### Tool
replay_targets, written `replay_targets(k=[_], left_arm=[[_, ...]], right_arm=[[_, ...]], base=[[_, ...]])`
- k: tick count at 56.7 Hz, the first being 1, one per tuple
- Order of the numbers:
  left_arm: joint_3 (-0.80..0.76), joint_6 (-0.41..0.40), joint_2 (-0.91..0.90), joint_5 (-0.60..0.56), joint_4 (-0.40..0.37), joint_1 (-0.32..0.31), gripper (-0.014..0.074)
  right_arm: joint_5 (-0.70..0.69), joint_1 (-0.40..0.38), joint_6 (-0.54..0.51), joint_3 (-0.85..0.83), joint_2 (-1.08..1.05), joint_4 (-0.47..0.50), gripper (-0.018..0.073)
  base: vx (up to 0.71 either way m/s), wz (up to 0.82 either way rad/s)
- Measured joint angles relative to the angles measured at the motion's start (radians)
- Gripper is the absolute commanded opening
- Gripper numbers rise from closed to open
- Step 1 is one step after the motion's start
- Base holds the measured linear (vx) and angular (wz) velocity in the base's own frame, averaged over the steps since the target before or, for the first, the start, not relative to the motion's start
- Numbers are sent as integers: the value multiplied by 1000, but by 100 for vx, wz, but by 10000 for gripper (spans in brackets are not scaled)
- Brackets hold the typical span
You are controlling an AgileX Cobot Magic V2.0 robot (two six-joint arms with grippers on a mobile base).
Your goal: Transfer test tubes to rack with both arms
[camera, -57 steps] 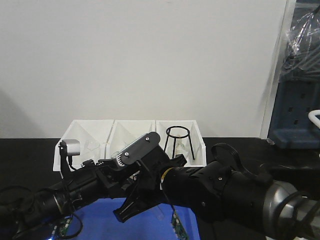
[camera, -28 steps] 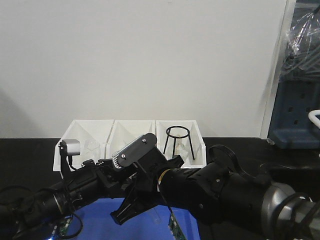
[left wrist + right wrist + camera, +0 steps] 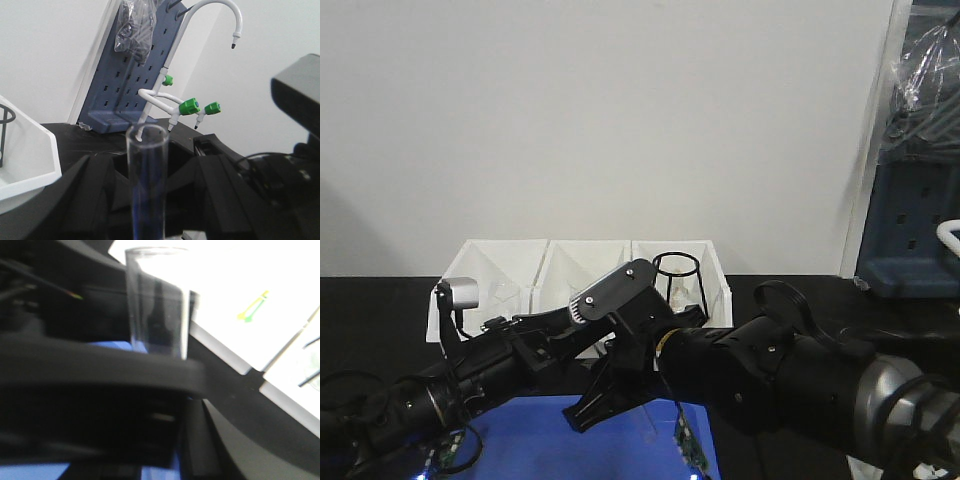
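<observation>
In the left wrist view a clear test tube (image 3: 146, 175) stands upright, mouth up, between the two black fingers of my left gripper (image 3: 148, 210), which is open around it. My right gripper (image 3: 592, 408) hangs low over the blue mat (image 3: 520, 450), crossing in front of the left arm (image 3: 490, 365). The right wrist view shows a clear tube (image 3: 157, 300) rising behind a blurred black bar (image 3: 100, 370). The right jaws are lost in dark blur. The rack is partly in view behind the right arm.
Three white slanted-front bins (image 3: 500, 262) stand at the back of the black table, and the right one holds a black wire stand (image 3: 677, 280). To the right is a blue pegboard (image 3: 127, 85) with a white faucet and green knobs (image 3: 190, 106).
The right arm's wrist has shifted to the right and slightly up. The left arm has hardly moved. The tube passes to the right gripper.
</observation>
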Motion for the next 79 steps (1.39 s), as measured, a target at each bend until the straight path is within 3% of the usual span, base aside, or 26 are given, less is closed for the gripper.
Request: replay_targets(k=[19,29,41,50,55,67,71,72,79], left_arm=[[0,0,0,8,-3,0,501],[0,0,0,52,-3,0,501],[0,0,0,72,-3,0,501],[0,0,0,72,-3,0,498],[0,0,0,72,-3,0,489],[0,0,0,72,-4,0,465],[0,0,0,72,-4,0,461],[0,0,0,72,-4,0,452],[0,0,0,72,-4,0,452]], right_arm=[[1,-189,144,0,-12,0,-11],[-49,-286,176,38,-126,0,-10],[-161,-420,177,274,-404,0,-10],[-310,-601,181,542,-591,24,-9],[-377,-663,181,639,-637,48,-9],[-476,-677,180,726,-626,24,-8],[-548,-680,180,739,-602,20,-8],[-656,-680,180,769,-520,14,-8],[-732,-680,180,806,-473,12,-8]], base=[[0,0],[0,0],[0,0],[0,0],[0,0],[0,0],[0,0],[0,0],[0,0]])
